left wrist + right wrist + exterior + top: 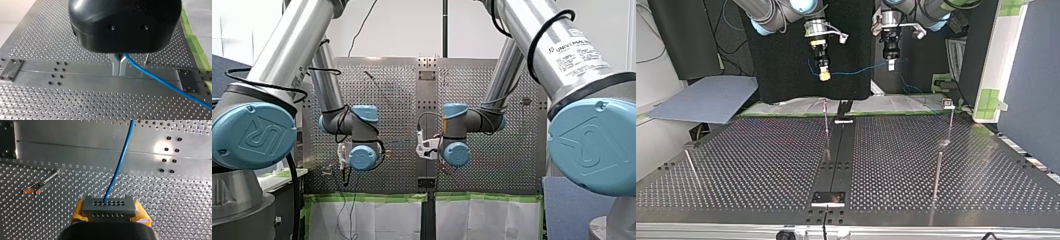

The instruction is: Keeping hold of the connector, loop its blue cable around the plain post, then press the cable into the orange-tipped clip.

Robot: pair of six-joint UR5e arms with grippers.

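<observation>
The grey connector (108, 204) sits between the yellow pads (78, 213) of my right gripper (110, 215), which is shut on it. The blue cable (119, 162) leaves the connector and runs ahead over the plate. In the top view it spans (861, 70) from my right gripper (824, 75) to my left gripper (891, 64), both high above the table's far edge. My left gripper (119, 71) has its metal fingers shut on the cable (160, 80). The orange-tipped clip (35, 188) stands beside my right gripper, near the central rail (825, 103). A plain post (937, 172) stands at the top view's right.
The perforated table (751, 165) has a dark central rail (841, 150) with a small plate (828, 198) at its near end. Another post with a small head (949, 105) rises at the far right, and a thin post (691, 165) at the left. A blue-grey sheet (706, 102) lies beyond the table's far left.
</observation>
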